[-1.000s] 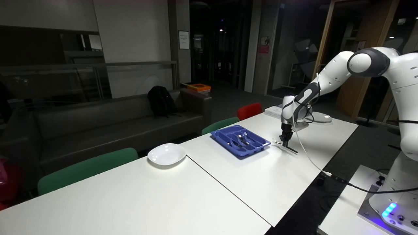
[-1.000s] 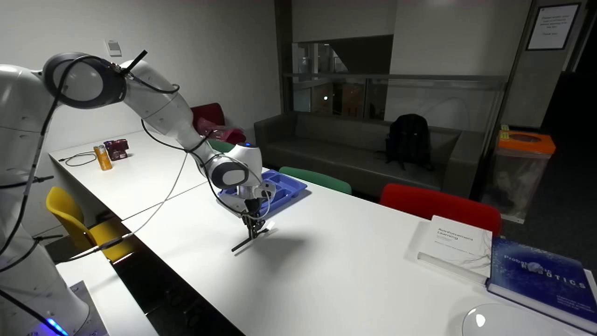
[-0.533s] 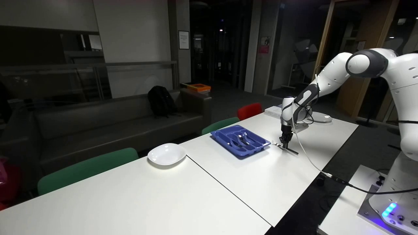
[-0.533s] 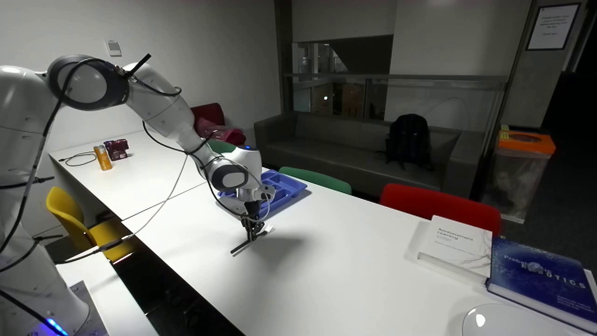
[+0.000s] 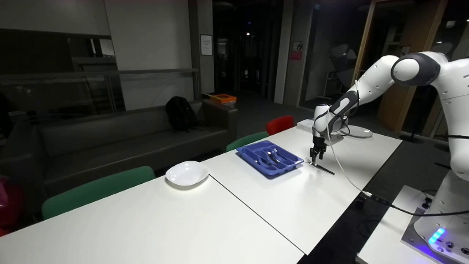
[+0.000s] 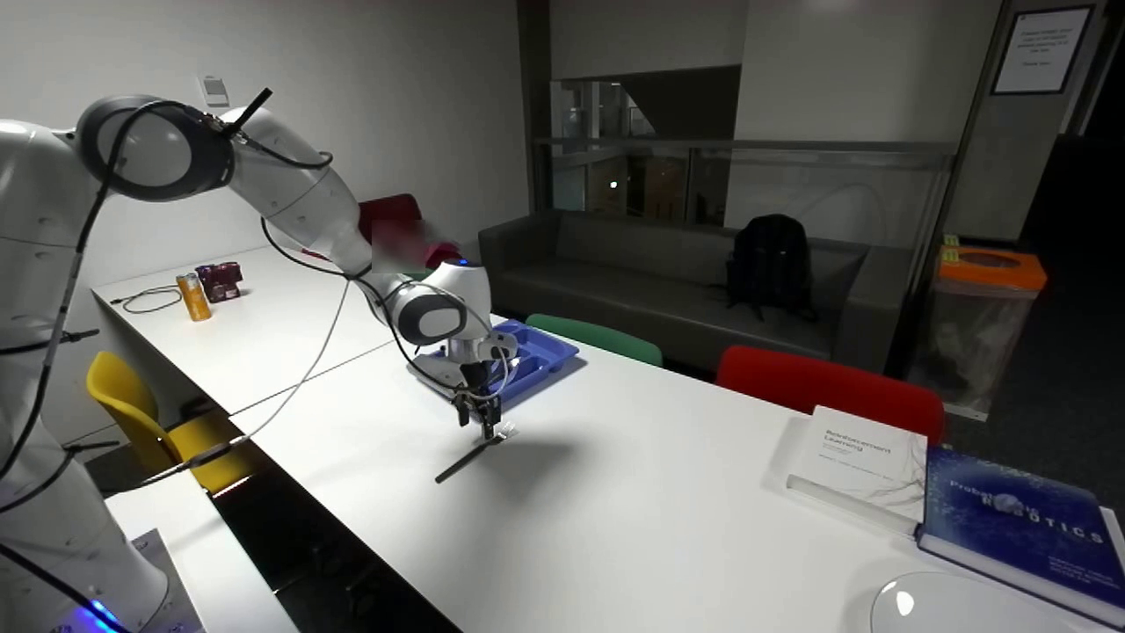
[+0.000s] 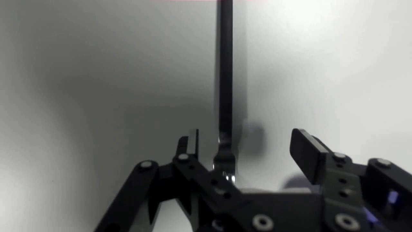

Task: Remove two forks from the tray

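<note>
Partly hidden behind tool point(image 7: 246, 145) — fork point(image 7: 225, 87), wrist view.

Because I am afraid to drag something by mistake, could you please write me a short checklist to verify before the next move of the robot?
1. Gripper open: ok, its fingers stand apart in the wrist view.
2. Fork outside the tray: ok, it lies on the table.
3. Fingers clear of the fork: cannot tell; one overlaps it in both exterior views, so contact is possible.
4. Two forks seen out: not ok, only one shows clearly on the table.
5. Another fork among the utensils in the tray: cannot tell, they are too small.
6. Tray flat on the table: ok.
</note>
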Controlling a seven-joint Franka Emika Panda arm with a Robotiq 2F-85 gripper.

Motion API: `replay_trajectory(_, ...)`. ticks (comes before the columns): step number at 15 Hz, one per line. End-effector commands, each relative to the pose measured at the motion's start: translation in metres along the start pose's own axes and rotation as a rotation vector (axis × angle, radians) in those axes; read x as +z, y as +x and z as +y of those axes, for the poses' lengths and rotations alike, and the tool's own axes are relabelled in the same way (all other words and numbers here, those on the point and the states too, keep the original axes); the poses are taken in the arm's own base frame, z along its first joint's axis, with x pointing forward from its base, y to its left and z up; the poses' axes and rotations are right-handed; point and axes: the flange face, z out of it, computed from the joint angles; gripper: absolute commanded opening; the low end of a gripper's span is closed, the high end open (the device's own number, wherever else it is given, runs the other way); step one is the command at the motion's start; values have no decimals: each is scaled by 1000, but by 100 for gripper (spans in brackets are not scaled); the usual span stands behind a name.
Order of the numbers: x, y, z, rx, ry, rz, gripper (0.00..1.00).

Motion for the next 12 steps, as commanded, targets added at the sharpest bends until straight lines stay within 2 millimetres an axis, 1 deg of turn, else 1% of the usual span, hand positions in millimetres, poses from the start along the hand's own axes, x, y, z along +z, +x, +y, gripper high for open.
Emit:
replay_trajectory(1, -53, 11, -22, 31, -56, 3, 100)
replay_trajectory(5, -113, 30, -60, 74, -152, 20, 100)
replay_trajectory(8, -151, 55, -95, 210, -233, 38, 100)
replay_trajectory(10, -167, 70, -119, 288, -280, 33, 100)
replay_trajectory(12, -173, 87, -141, 361, -318, 26, 100)
